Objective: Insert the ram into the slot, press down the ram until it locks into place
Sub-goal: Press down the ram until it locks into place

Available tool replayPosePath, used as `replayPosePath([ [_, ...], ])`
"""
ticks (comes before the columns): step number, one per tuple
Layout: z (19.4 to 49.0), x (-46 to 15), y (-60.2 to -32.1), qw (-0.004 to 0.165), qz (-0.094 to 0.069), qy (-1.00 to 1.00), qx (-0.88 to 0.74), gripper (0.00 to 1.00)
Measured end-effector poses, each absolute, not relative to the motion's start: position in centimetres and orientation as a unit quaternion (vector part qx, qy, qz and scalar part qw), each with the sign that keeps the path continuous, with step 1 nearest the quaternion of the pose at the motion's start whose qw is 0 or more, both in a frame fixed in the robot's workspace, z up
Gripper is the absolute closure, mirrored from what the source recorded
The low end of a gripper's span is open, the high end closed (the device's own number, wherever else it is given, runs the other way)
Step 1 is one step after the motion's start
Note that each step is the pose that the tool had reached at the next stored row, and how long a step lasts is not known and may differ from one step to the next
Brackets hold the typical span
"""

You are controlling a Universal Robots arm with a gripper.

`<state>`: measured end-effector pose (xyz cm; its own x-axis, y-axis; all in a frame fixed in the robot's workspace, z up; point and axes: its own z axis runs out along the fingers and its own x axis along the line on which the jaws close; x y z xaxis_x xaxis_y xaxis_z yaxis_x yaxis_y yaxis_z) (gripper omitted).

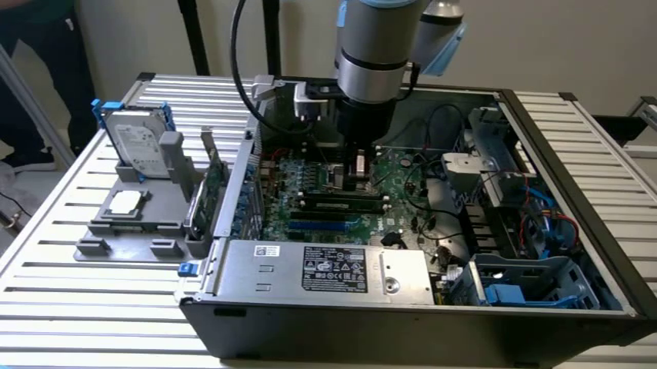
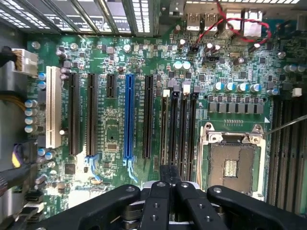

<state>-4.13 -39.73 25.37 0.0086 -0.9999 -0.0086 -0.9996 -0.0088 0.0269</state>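
The gripper [image 1: 361, 171] is low inside the open computer case [image 1: 575, 307], hanging over the motherboard [image 2: 115, 139] close to the square processor socket [image 2: 233, 163]. From the wrist view it hangs over the near end of the bank of black memory sockets, and the slot [image 2: 171, 129] is one of these. The fingers are shut, with nothing held between them. In the exterior view a long green-and-dark stick, which I take for the ram [image 1: 339, 201], lies along a black socket just in front of the gripper, between it and the bright blue socket [image 1: 313, 226] — whether it is fully seated there cannot be told. The main risk, as I judge it, is pressing off line: the memory sockets stand tight side by side, so a small sideways error would bring the push down on a socket wall or a neighbouring socket rather than squarely on the stick. A push nearer one end could latch one clip and leave the other end riding high. The loose black cables [image 1: 441, 123] on the exterior view's right hang close to the arm and could snag — the processor socket's bare contacts lie just beside the work too.
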Motion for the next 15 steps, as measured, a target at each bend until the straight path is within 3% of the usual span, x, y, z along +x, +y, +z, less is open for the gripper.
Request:
replayPosePath([
  [15,25.47,-4.11,-39.73,0.007,-0.013,-0.704,0.71,0.89],
])
